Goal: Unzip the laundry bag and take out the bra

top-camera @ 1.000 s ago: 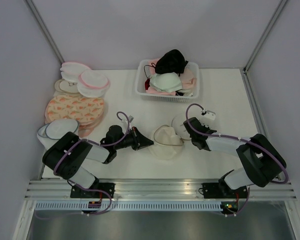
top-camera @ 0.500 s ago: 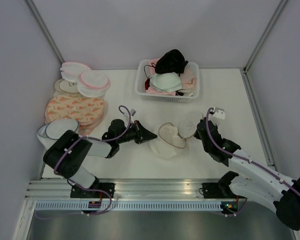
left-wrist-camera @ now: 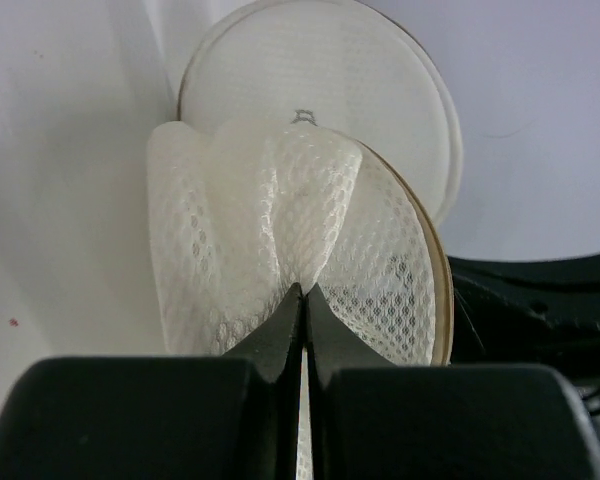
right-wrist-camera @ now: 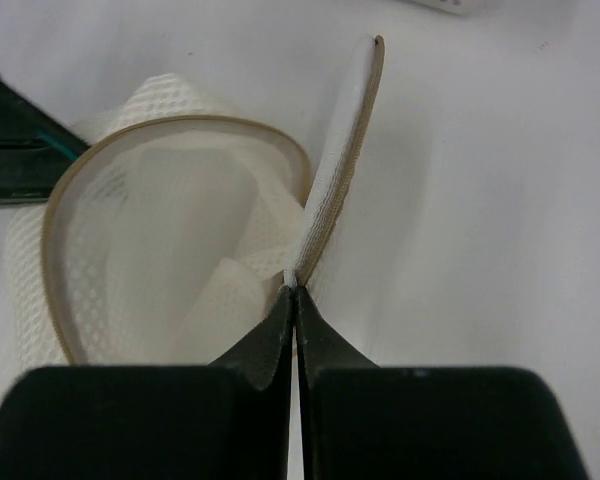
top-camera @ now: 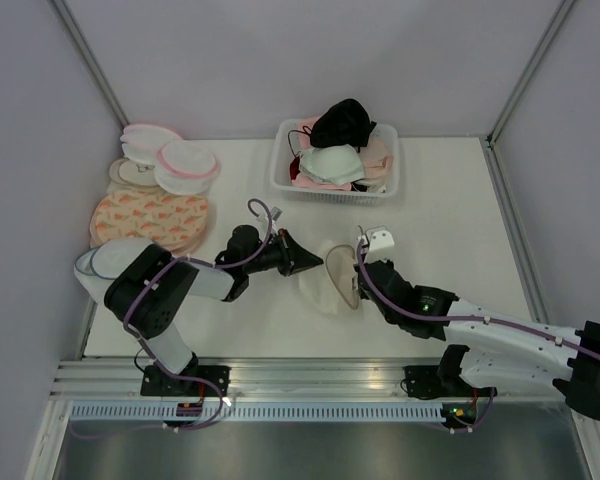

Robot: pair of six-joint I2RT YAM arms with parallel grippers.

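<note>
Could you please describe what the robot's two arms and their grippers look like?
Both the left arm and the right arm are built from black joints and white links, each with a purple cable looping along it. A small white box sits at the right wrist. The left gripper and right gripper have black jaws tapering from a broad block to thin wedge tips.

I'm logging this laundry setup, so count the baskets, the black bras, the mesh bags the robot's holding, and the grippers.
basket: 1
black bra: 1
mesh bag, held: 1
grippers: 2, the left gripper and the right gripper, both pinching the mesh bag
Total: 5
</note>
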